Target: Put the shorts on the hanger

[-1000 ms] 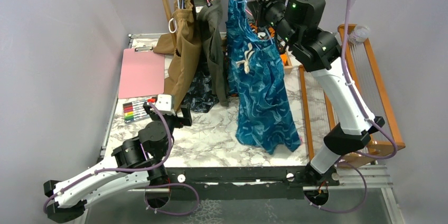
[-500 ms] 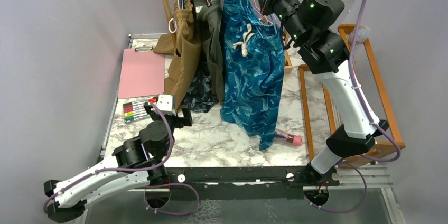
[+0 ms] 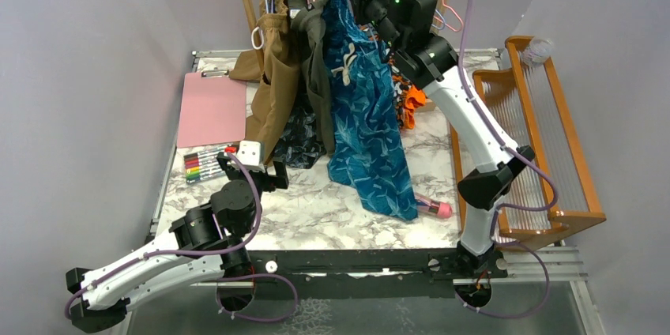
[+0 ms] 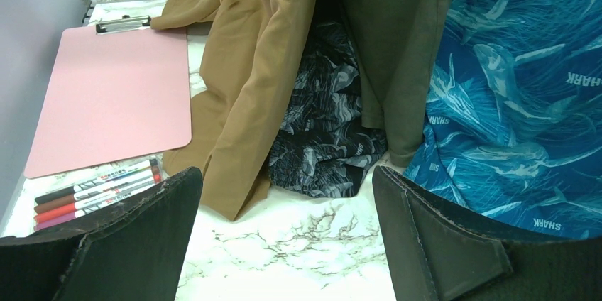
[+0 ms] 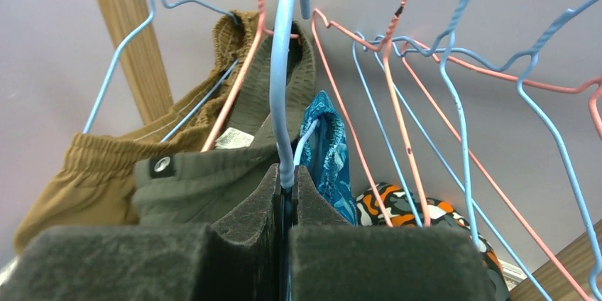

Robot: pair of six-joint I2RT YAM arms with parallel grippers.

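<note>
The right gripper [image 5: 287, 180], at 12 o'clock, pinches the thin light-blue wire hanger [image 5: 278, 88] bearing shiny teal-blue patterned shorts [image 3: 363, 129]; the left gripper [image 4: 286, 194], at 9 o'clock, sits with jaws spread.

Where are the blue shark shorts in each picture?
Top camera: the shorts hang in the middle.
Left wrist: they fill the right side.
Right wrist: a small teal bit in the middle, just right of the hanger.
Shared landmark: the olive garment just left of them everywhere.
</note>
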